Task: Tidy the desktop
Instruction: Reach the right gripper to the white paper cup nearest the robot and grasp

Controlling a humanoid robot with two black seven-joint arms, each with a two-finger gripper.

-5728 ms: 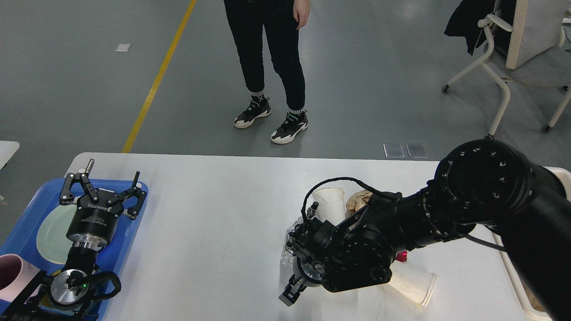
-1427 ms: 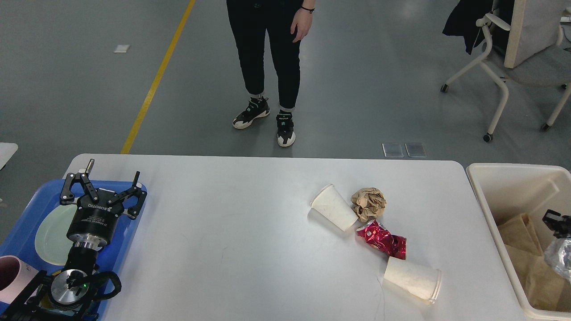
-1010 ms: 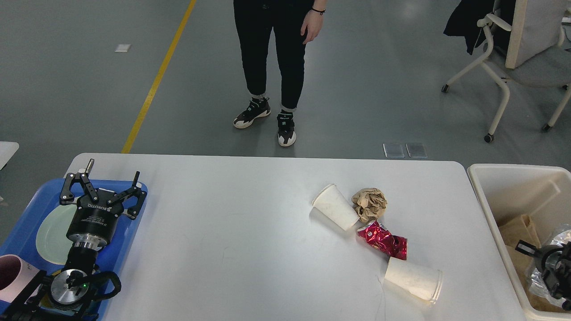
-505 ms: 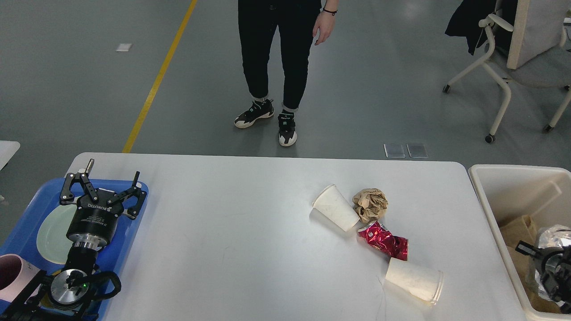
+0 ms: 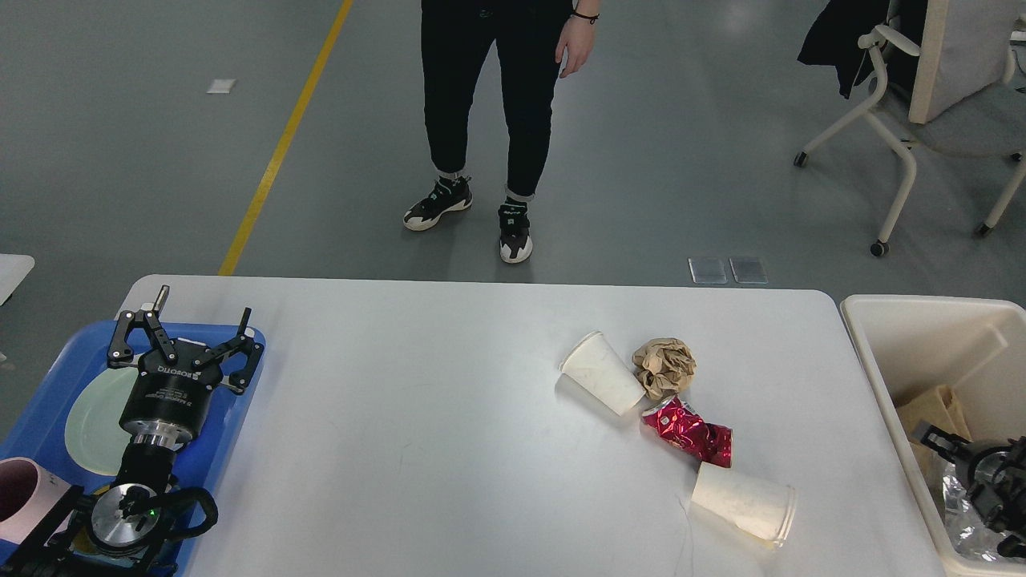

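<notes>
The white counter [image 5: 417, 417] spans the middle. On it, two light, crushable paper cups [image 5: 601, 373] – best taken across the wall. Left hand [image 5: 186, 340] spread, empty. Right hand [image 5: 974, 473] over the bin [image 5: 922, 328] – grip unclear.

Cups [image 5: 603, 382], ball [image 5: 664, 366], wrapper [image 5: 688, 432] on desktop [image 5: 417, 417].

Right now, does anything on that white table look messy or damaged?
Yes. Two paper cups lie tipped over on the desktop, with a crumpled brown paper ball and a crumpled red foil wrapper between them.
</notes>
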